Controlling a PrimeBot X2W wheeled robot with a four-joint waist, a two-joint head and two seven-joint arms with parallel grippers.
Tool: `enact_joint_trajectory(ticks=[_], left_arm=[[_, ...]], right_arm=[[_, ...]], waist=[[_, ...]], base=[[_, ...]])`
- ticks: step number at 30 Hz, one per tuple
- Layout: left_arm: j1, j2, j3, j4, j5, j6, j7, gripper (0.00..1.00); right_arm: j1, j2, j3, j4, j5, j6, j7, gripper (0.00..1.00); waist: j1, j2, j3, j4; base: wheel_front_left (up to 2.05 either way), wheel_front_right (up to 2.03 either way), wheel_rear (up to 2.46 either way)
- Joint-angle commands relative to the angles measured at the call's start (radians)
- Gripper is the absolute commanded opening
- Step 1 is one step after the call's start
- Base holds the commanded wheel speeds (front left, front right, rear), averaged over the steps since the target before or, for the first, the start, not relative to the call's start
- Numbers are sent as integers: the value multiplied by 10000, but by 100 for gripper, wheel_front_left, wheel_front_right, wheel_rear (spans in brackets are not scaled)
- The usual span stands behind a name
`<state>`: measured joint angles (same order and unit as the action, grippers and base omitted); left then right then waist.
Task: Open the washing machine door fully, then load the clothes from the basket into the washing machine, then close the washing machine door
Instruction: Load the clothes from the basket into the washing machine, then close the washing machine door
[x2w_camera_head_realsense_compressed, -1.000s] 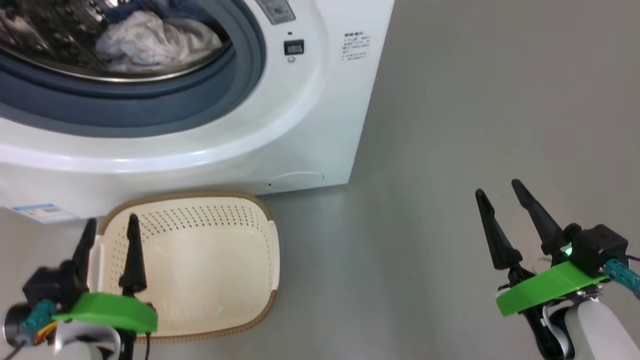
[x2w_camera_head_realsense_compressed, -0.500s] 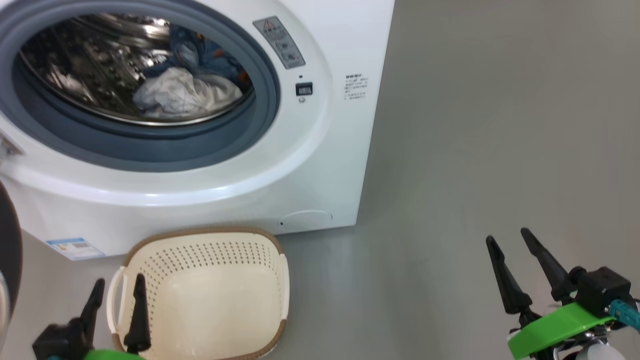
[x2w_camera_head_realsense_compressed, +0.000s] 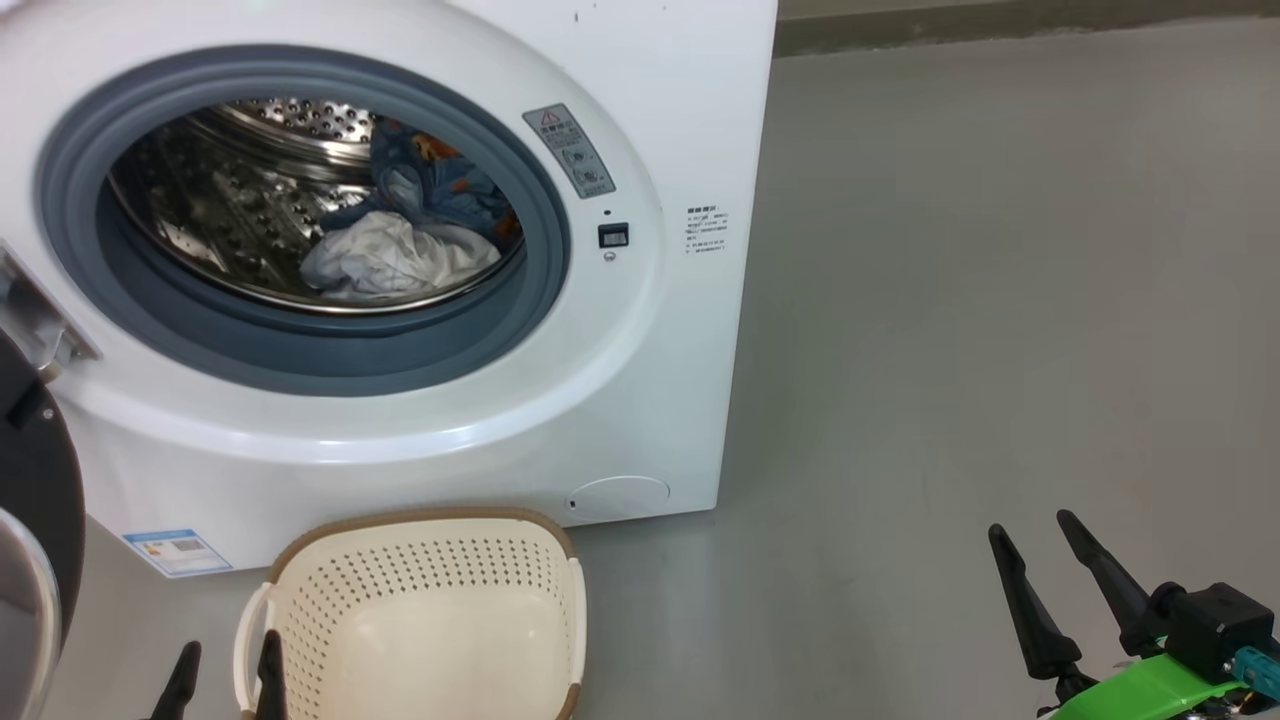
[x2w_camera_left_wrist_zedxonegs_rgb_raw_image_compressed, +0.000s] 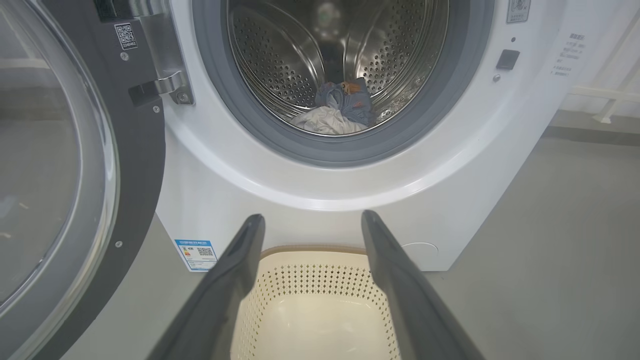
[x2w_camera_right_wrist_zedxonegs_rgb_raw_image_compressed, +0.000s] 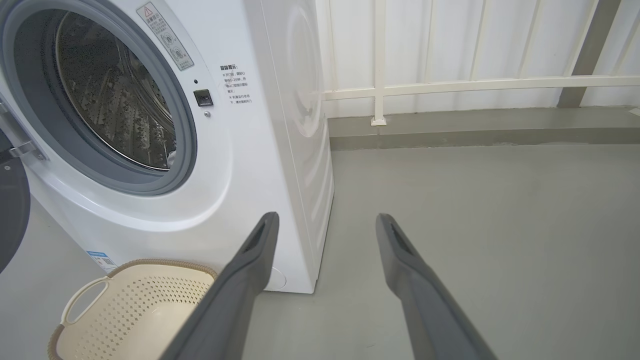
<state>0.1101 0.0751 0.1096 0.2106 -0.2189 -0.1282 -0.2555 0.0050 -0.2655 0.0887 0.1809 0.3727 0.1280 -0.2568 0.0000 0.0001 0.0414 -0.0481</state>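
Note:
The washing machine (x2w_camera_head_realsense_compressed: 660, 120) stands with its door (x2w_camera_left_wrist_zedxonegs_rgb_raw_image_compressed: 135, 165) swung open to the left, black rim and glass bowl (x2w_camera_head_realsense_compressed: 35, 560) at the head view's left edge. Inside the steel drum lie the clothes (x2w_camera_head_realsense_compressed: 410, 240), white cloth in front of blue printed fabric (x2w_camera_left_wrist_zedxonegs_rgb_raw_image_compressed: 337, 107). On the floor before the washer, the cream basket (x2w_camera_head_realsense_compressed: 420, 620) holds nothing visible (x2w_camera_right_wrist_zedxonegs_rgb_raw_image_compressed: 130, 310). My left gripper (x2w_camera_head_realsense_compressed: 225, 665) is open at the basket's near left corner, its fingers (x2w_camera_left_wrist_zedxonegs_rgb_raw_image_compressed: 235, 280) apart above the basket (x2w_camera_left_wrist_zedxonegs_rgb_raw_image_compressed: 320, 305). My right gripper (x2w_camera_head_realsense_compressed: 1035, 525) hangs open over bare floor to the right, fingers (x2w_camera_right_wrist_zedxonegs_rgb_raw_image_compressed: 250, 280) spread wide.
Grey floor (x2w_camera_head_realsense_compressed: 980, 300) stretches right of the washer. A white railing (x2w_camera_right_wrist_zedxonegs_rgb_raw_image_compressed: 450, 85) and a low kerb (x2w_camera_right_wrist_zedxonegs_rgb_raw_image_compressed: 475, 132) run behind it. A blue label (x2w_camera_head_realsense_compressed: 178, 552) and a round flap (x2w_camera_head_realsense_compressed: 620, 495) sit low on the washer's front.
The head camera has tilted up, so the whole picture has slid down; more of the drum and the open door now show. Both grippers stay open and sit lower in the picture.

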Motion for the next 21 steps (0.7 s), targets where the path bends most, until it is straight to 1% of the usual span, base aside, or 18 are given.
enact_joint_trajectory(ticks=[1,15,21], left_arm=[[-106,212,370,-295,-105,-25,-63,100],[-83,226,308,-450,-69,-25,-63,100],[-108,189,314,-479,-45,-25,-63,100]], right_arm=[[91,-210,146,-269,71,27,-49,100],[197,-108,44,-387,8,27,-49,100],[204,-89,72,-387,7,27,-49,100]], waist=[[0,-1,-45,4],[0,-1,-51,75],[0,-1,-39,100]], base=[[0,0,0],[-1,1,0],[-56,56,0]])
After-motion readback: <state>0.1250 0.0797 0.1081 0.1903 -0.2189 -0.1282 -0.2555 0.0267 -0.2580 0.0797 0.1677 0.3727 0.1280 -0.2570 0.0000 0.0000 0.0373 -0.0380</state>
